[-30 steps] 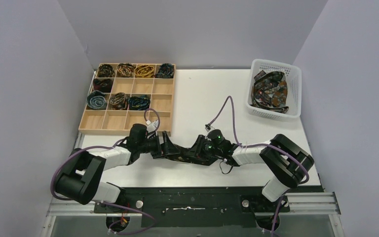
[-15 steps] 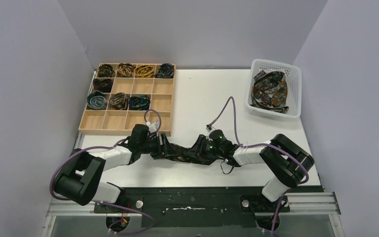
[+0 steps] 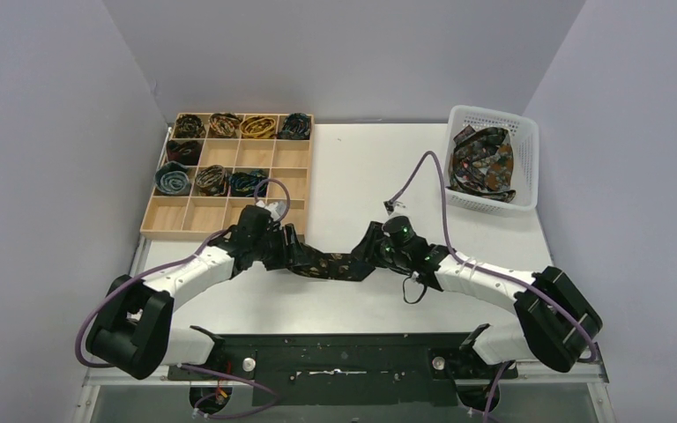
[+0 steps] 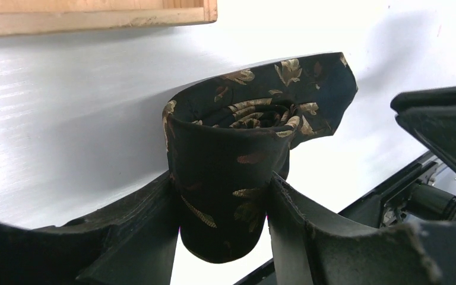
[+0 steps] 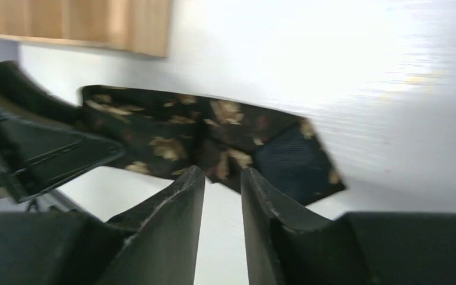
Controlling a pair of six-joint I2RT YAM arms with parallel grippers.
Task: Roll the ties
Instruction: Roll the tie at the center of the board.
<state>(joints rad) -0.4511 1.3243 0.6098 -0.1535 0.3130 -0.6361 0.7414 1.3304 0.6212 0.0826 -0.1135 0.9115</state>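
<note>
At the bench's point(image 3: 361, 167) far left corner lies a wooden tray point(image 3: 196, 214) of square compartments. Eight of them hold rolled ties point(image 3: 212, 179): four across the back row, one in the second row, three in the third. The front row is bare wood.

Just in front of the tray's near right corner, the left pincer point(image 3: 293, 254) is pressed onto one end of a dark tie point(image 3: 328, 263) with a gold leaf print. In the left wrist view that end is wound into a loose coil standing between the two fingers, which touch it on both sides.

The rest of this tie runs rightward as a flat strip to the right pincer point(image 3: 366, 260). Its fingers stand a little apart with their tips at the strip's near edge. The right wrist view is blurred, so I cannot tell whether they pinch the cloth.

At the far right corner, a white basket point(image 3: 490, 112) holds a loose heap of ties point(image 3: 485, 163).
</note>
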